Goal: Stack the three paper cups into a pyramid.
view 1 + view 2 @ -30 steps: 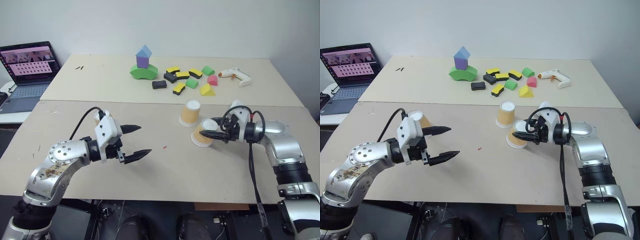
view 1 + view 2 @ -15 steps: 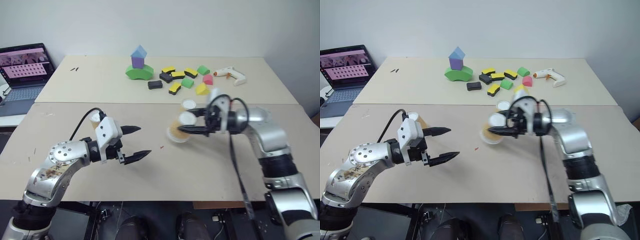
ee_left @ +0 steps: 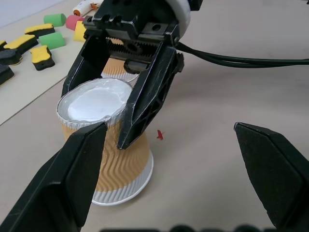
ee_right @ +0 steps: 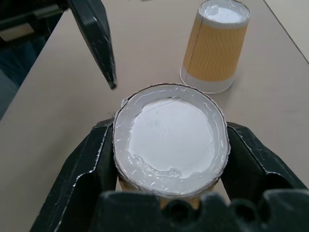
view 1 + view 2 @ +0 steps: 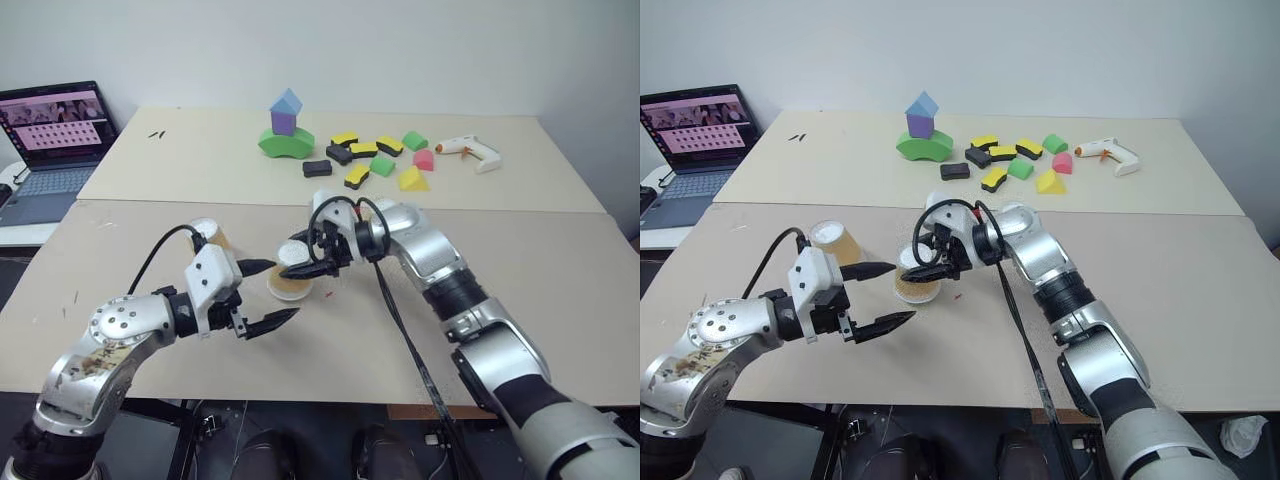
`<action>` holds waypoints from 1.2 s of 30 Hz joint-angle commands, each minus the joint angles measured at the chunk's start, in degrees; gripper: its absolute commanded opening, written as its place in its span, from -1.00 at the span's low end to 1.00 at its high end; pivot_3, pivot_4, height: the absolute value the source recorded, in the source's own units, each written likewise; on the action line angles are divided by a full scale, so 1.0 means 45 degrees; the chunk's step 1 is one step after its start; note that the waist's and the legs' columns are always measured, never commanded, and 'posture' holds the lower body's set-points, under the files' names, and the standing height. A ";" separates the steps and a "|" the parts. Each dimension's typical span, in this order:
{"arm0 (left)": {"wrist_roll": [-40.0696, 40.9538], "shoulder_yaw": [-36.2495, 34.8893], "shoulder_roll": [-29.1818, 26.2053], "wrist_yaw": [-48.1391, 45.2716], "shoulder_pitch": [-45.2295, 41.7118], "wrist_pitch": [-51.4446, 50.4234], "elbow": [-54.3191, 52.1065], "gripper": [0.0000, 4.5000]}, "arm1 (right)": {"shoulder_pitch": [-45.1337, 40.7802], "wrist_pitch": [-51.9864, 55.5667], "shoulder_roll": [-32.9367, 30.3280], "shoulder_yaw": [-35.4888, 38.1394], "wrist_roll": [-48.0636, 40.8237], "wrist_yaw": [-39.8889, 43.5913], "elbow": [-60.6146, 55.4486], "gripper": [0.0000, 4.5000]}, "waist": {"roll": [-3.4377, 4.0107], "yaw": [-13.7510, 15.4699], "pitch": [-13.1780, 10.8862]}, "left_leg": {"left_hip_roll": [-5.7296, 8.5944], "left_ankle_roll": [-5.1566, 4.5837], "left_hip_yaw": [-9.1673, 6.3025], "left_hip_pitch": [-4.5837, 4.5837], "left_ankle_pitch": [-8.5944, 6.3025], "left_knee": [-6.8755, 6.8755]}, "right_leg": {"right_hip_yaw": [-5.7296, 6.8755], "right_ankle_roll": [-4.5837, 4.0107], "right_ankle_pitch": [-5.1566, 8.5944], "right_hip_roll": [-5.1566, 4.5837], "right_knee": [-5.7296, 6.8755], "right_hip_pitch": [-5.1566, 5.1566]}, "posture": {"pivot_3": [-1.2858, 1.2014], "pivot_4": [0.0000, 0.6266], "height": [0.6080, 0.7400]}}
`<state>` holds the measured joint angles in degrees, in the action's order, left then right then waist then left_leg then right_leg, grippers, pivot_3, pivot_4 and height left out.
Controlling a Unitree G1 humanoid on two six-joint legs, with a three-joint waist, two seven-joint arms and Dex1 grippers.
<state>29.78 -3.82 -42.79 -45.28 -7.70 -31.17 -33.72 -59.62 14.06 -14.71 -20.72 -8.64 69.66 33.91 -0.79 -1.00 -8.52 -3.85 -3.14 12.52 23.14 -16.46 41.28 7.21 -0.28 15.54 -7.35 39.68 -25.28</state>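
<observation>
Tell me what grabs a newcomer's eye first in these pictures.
The right gripper, reaching across the near table, is shut on an upside-down paper cup. The left gripper hangs open just beside it, and a second cup stands upside down behind that gripper. On the far table, a blue-purple-green block tower stands beside scattered foam blocks.

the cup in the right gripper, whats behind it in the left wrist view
Behind the held cup, a second tan cup partly shows; the right gripper covers most of it.
</observation>
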 commanded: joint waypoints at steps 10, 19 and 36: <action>0.0298 -0.0563 -0.0112 0.0447 0.0171 -0.0253 -0.0820 1.00 | -0.0741 -0.1774 0.0265 0.0708 0.0792 0.0194 0.2383 0.92 | 0.0000 -0.0102 0.0000 | -0.0004 0.0000 0.0000 -0.0003 0.0000 0.0002 | -0.0006 0.0000 0.0000 -0.0002 0.0008 -0.0001 | 0.03 -0.52 0.44; 0.0157 -0.0796 -0.0095 0.0811 0.0333 -0.0288 -0.1008 1.00 | 0.0594 -0.0156 -0.0726 0.1484 -0.0003 0.0469 -0.1021 0.98 | 0.0000 -0.0090 0.0000 | -0.0003 0.0001 -0.0004 0.0011 -0.0001 -0.0001 | -0.0005 0.0000 0.0000 -0.0004 0.0003 -0.0009 | 0.03 -0.52 0.44; 0.0587 -0.1185 -0.0107 0.1316 0.0728 -0.0728 -0.1552 1.00 | 0.4620 0.3740 -0.4812 0.4205 0.0375 -0.4598 -0.5572 0.98 | -0.0010 -0.0120 -0.0004 | -0.0010 0.0002 -0.0002 -0.0042 -0.0001 -0.0010 | -0.0022 -0.0007 -0.0004 -0.0011 -0.0004 0.0029 | 0.03 -0.52 0.44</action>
<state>31.70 -8.57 -42.89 -39.60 -3.88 -34.51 -38.72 -37.90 32.67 -37.07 -2.29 -9.62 54.43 7.25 -0.83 -1.54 -8.54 -3.90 -3.13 12.52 22.91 -16.46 41.25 7.12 -0.30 15.53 -7.40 39.69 -25.12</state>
